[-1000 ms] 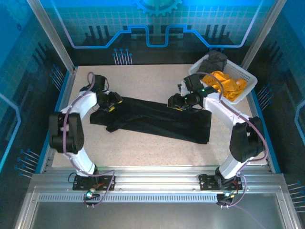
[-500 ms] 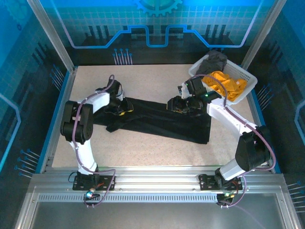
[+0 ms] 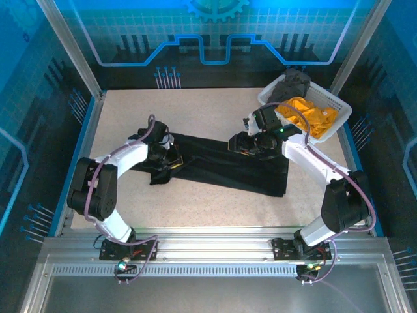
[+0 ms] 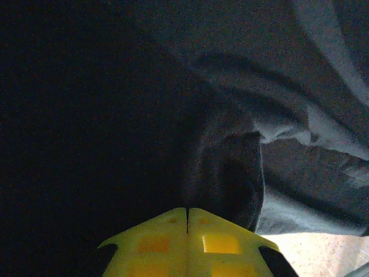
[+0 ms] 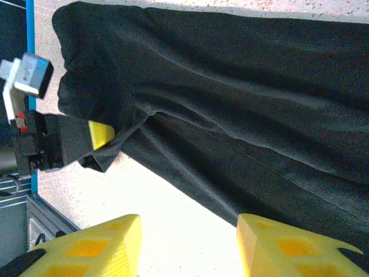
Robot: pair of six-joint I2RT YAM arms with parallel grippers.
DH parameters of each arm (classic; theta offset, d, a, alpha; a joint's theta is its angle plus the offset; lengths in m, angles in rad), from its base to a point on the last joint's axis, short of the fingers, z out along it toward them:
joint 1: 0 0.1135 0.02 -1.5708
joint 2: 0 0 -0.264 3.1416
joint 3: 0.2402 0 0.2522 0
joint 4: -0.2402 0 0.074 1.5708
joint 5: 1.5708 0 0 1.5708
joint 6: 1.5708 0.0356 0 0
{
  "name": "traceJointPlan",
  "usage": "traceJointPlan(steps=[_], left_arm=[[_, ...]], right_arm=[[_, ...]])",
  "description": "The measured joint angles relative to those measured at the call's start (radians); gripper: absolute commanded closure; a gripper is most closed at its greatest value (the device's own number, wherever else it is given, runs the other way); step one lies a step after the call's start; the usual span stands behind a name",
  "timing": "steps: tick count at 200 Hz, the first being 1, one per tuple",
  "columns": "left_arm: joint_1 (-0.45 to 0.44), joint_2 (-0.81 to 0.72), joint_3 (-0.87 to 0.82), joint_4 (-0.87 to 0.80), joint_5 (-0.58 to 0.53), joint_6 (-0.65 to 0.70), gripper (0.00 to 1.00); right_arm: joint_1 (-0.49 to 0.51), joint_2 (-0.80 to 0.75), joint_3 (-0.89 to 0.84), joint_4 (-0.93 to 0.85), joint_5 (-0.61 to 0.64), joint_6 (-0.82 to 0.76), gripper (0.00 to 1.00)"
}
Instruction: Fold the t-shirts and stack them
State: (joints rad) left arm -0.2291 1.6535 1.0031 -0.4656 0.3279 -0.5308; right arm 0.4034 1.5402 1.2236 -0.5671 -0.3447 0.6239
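the left fingers are pressed together on a bunched edge of the black t-shirt. the right fingers are half open well above it. it lies spread across the middle of the bench, the orange-yellow t-shirt in the basket at upper right.

Count with me: you've got three t-shirts out there. One black t-shirt mid-frame, one orange-yellow t-shirt and one dark grey t-shirt at the upper right. One white basket, one bench. Two arms, and two pincers: your left pincer and your right pincer.
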Motion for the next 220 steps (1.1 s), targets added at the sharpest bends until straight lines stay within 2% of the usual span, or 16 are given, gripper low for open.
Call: traceJointPlan(steps=[10,24,34,77,98,111,132,160,187,220], left_arm=[[-0.016,-0.002,-0.021,0.01,0.008,-0.026,0.94],[-0.04,-0.002,-0.05,0.027,0.014,-0.065,0.71],[-0.055,0.0,-0.064,0.034,0.023,-0.086,0.65],[-0.076,0.0,-0.071,0.045,0.063,-0.158,0.6],[-0.051,-0.053,-0.073,0.023,0.055,-0.163,0.59],[0.002,-0.12,-0.075,-0.002,0.031,-0.163,0.59],[0.159,-0.216,-0.076,-0.016,-0.016,-0.164,0.59],[0.337,-0.198,-0.075,-0.023,-0.06,-0.158,0.6],[0.403,-0.122,-0.075,-0.025,-0.081,-0.105,0.59],[0.414,-0.055,-0.075,0.024,-0.075,-0.019,0.59]], right_arm=[[0.0,0.001,0.0,0.0,0.0,0.0,0.52],[0.0,0.001,0.0,0.0,0.0,0.0,0.52],[0.0,0.001,-0.002,0.0,-0.001,0.0,0.51],[0.0,0.003,-0.028,-0.013,-0.004,0.0,0.52],[0.0,0.006,-0.028,-0.018,-0.003,0.0,0.52],[0.0,0.008,-0.028,-0.018,-0.003,0.0,0.52],[0.0,0.018,-0.028,-0.018,-0.004,0.0,0.52],[0.0,0.038,-0.028,-0.015,-0.008,-0.002,0.51],[0.0,0.053,-0.028,-0.015,-0.018,-0.012,0.5],[0.0,0.055,-0.028,-0.006,-0.05,-0.023,0.48]])
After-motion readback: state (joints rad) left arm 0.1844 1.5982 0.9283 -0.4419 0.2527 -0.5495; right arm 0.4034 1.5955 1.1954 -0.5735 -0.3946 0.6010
